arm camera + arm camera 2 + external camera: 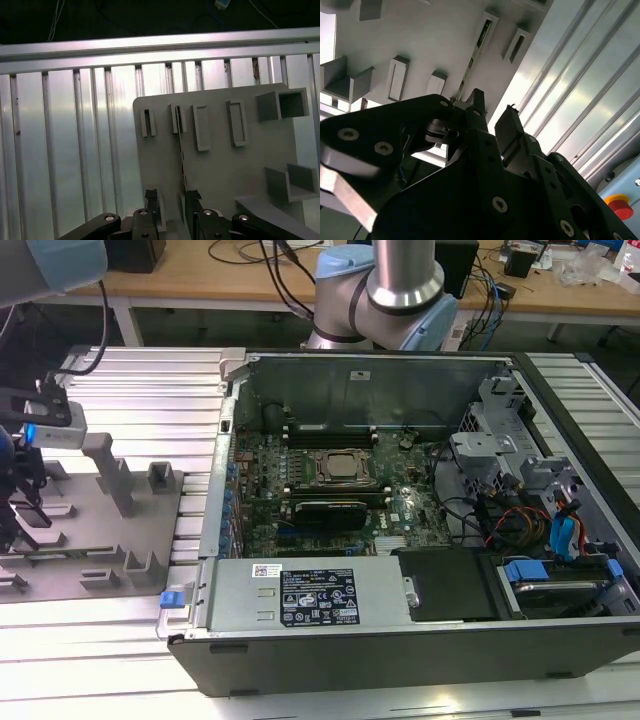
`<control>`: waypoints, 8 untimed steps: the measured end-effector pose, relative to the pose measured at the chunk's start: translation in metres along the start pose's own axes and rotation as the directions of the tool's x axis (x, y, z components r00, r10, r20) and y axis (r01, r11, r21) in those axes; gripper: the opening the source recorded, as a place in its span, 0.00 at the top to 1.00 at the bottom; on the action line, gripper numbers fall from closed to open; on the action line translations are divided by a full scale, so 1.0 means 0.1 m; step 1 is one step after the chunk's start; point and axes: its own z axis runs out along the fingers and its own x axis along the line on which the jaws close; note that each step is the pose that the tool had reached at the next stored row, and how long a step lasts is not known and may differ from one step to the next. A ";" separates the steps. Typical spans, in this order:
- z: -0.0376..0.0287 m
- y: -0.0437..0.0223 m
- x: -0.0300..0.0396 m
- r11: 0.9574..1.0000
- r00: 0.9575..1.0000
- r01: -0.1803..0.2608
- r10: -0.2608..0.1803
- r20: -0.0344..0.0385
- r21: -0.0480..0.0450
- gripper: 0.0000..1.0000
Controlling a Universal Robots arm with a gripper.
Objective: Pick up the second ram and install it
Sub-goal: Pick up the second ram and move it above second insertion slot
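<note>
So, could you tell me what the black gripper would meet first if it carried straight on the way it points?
Probably the thin dark ram stick standing on edge in the gray holder plate; the open gripper points at it, though depth is unclear.

In the exterior view the robot's shoulder joint, a silver tube over pale-blue caps, stands at twelve o'clock of the frame. A pale-blue link crosses the corner at about eleven o'clock. Below it, at nine o'clock, the wrist points straight down. The black gripper hangs under the wrist, partly cut off by the frame edge. In both wrist views the gripper shows two black fingers standing apart, with a clear gap between their tips.
</note>
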 end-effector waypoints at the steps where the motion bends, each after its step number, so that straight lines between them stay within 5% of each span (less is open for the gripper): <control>1: 0.016 0.000 0.000 1.000 1.000 0.000 0.000 0.000 0.000 0.64; 8: 0.275 0.034 -0.069 1.000 1.000 0.031 -0.031 -0.001 -0.001 0.64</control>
